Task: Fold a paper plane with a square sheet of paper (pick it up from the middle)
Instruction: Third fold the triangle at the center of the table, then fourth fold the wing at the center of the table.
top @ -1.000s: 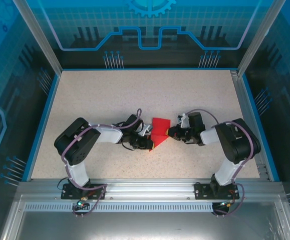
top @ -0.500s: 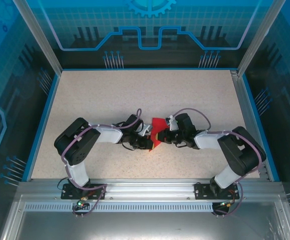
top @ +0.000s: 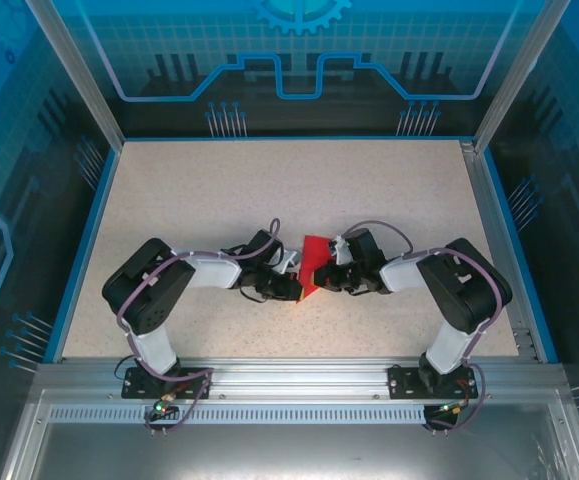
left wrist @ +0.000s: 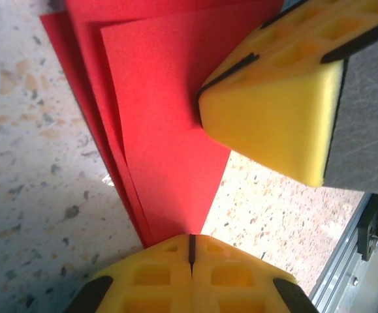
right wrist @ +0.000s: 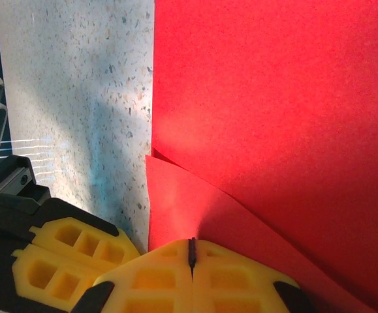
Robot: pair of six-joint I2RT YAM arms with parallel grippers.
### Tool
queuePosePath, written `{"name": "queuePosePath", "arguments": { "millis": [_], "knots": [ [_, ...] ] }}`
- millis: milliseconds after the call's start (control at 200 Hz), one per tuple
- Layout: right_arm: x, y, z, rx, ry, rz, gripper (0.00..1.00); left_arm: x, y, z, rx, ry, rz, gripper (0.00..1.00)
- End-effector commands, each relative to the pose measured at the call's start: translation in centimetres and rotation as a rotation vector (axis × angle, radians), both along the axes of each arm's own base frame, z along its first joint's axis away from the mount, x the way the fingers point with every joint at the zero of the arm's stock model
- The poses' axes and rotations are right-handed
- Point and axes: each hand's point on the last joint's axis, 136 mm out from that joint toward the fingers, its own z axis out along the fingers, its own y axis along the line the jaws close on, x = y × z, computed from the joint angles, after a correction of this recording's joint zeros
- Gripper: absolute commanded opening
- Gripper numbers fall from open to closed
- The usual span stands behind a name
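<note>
- Right now, the square sheet of paper point(top: 316, 258) lies partly folded at the centre of the top view, on the tabletop point(top: 219, 190), hemmed in by the tips of both arms.
- Its long axis runs roughly up and down that frame, with the narrow end toward the lower edge.
- Your left jaws are fully closed. In the left wrist view the sheet's pointed corner runs straight into their seam at bottom centre, so they appear to pinch that tip.
- Your right jaws are closed too. In the right wrist view a raised flap curls down into their seam at bottom centre, which reads as a pinch on the upper layer.
- Both jaws meet the lower part of the sheet from opposite sides, close together, so neither arm is nearer. I judge the next crease depends on which one you carry across that axis.
</note>
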Motion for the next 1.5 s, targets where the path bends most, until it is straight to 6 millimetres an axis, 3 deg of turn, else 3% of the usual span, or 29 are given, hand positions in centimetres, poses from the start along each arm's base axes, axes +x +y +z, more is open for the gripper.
{"name": "queuePosePath", "arguments": {
  "millis": [0,385,500,635,810,960,1160,1290,1496],
  "knots": [
    [-0.2,-1.2,-2.2,-0.074,0.046,-0.026,0.0,-3.0,2.7,-1.9,0.102,0.093,-0.029,0.02],
    [-0.2,-1.0,-2.0,-0.077,0.059,-0.017,0.0,-4.5,3.1,-0.6,0.095,0.104,-0.086,0.05],
    [-0.1,-1.0,-1.9,-0.075,0.056,-0.018,0.0,-4.6,2.7,0.8,0.057,0.085,-0.095,0.05],
    [0.1,-0.3,-0.7,-0.04,0.04,0.001,0.01,-2.9,2.4,3.7,0.031,-0.015,-0.065,0.07],
    [1.2,0.4,2.5,-0.02,-0.019,-0.001,0.07,1.1,1.0,6.2,-0.001,-0.103,-0.003,0.13],
    [2.1,-2.2,4.5,-0.067,-0.062,-0.102,0.15,3.4,-0.2,5.3,0.019,-0.104,-0.003,0.13],
    [1.0,-6.3,4.3,-0.134,-0.041,-0.203,0.3,4.7,-0.9,3.4,0.05,-0.078,-0.002,0.14],
    [0.4,-6.0,4.0,-0.121,-0.014,-0.179,0.38,5.3,-0.3,2.5,0.097,-0.085,0.007,0.14],
    [0.5,-5.2,3.0,-0.096,0.032,-0.173,0.41,5.5,0.8,0.7,0.165,-0.082,0.019,0.12]
  ]
}}
